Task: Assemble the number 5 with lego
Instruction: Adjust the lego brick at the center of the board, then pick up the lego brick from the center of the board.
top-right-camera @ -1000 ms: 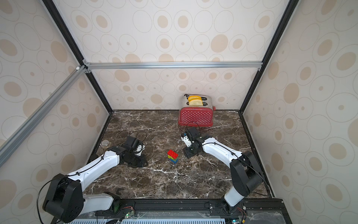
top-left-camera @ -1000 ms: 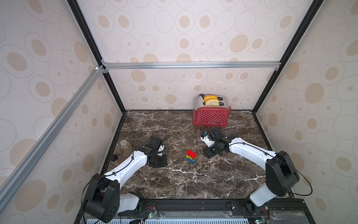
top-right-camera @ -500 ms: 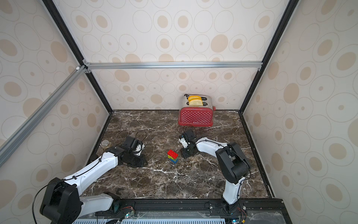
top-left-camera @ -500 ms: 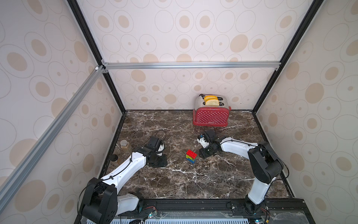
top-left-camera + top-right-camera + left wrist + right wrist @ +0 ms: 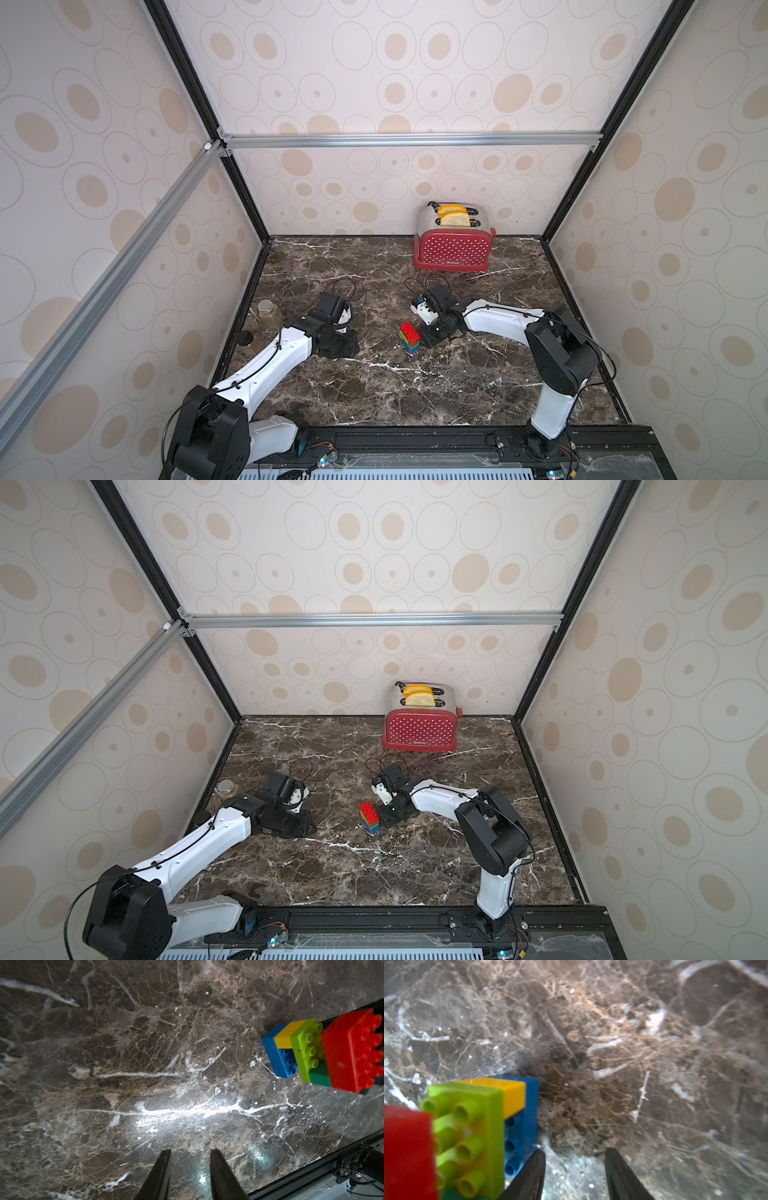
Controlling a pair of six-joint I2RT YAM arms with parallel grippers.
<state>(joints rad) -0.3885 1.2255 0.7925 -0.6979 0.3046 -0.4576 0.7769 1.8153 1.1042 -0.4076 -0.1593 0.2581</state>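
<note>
Starting at the left wall, two jars (image 5: 269, 312) stand against the worktop (image 5: 374, 399) edge and limit outward travel on that side. Left hand (image 5: 190, 1153): fingers spread slightly, nothing between them, bare worktop below. It hangs well apart from the build, probably parked there so as not to knock it. Open worktop lies between this hand and the number 5 (image 5: 409, 337).

The lego stands upright near mid-worktop as one joined stack: blue brick (image 5: 280, 1057) at the base, then yellow, lime, dark green, and red brick (image 5: 351, 1051) on top. Assembly appears complete.

Right hand (image 5: 574, 1152): fingers spread, pinching nothing. One finger (image 5: 533, 1174) is just beside the blue brick; whether it touches cannot be told. Withdraw this hand away from the stack, since a sideways nudge could topple the tall build. Room is free toward the front edge. The toaster (image 5: 453, 245) occupies the back right.
</note>
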